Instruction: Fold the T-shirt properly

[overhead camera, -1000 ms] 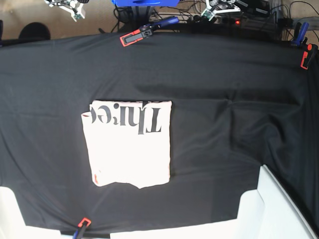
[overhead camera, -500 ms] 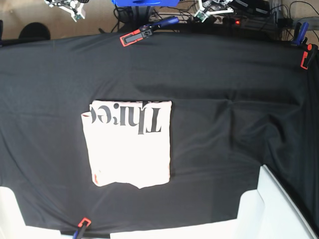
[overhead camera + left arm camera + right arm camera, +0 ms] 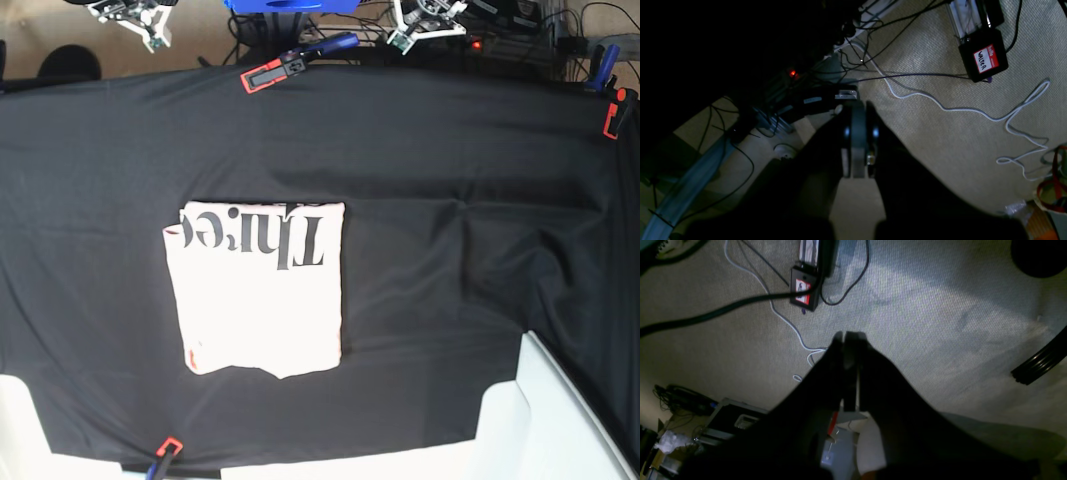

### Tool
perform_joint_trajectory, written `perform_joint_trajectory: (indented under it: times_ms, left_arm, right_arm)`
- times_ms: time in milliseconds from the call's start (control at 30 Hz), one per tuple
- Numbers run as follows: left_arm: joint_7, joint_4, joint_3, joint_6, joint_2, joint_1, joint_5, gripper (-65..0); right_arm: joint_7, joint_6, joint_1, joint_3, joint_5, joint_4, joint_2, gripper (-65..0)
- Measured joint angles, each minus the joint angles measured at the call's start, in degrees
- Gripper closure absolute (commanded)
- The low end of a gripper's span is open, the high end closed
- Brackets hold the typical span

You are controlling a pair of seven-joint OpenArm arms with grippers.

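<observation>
The T-shirt (image 3: 258, 300) lies folded into a pale pink rectangle left of centre on the black table cloth (image 3: 450, 150). Black "Three" lettering runs upside down along its far edge. Both grippers are far from it, beyond the table's back edge. My left gripper (image 3: 857, 106) is shut and empty, hanging over carpet and cables; in the base view it shows at the top right of centre (image 3: 418, 20). My right gripper (image 3: 845, 336) is also shut with nothing in it, above bare carpet, and appears at the top left (image 3: 135, 14).
Red and blue clamps (image 3: 290, 62) (image 3: 612, 112) (image 3: 165, 450) pin the cloth at its edges. White panels stand at the near right (image 3: 560, 420) and near left (image 3: 20, 420) corners. Cables (image 3: 973, 113) and a black labelled box (image 3: 983, 56) lie on the floor behind the table.
The left arm's end at the top of the base view has shifted a little to the left. The T-shirt has not moved.
</observation>
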Motion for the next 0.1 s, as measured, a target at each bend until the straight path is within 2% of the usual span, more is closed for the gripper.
perform_joint_trajectory:
  times_ms: [100]
  left_arm:
    - [0.02, -1.55, 0.0, -0.02, 0.02, 0.28, 0.0, -1.0]
  right_arm:
    - [-0.04, 0.0, -0.15, 0.0, -0.02, 0.0, 0.0, 0.0]
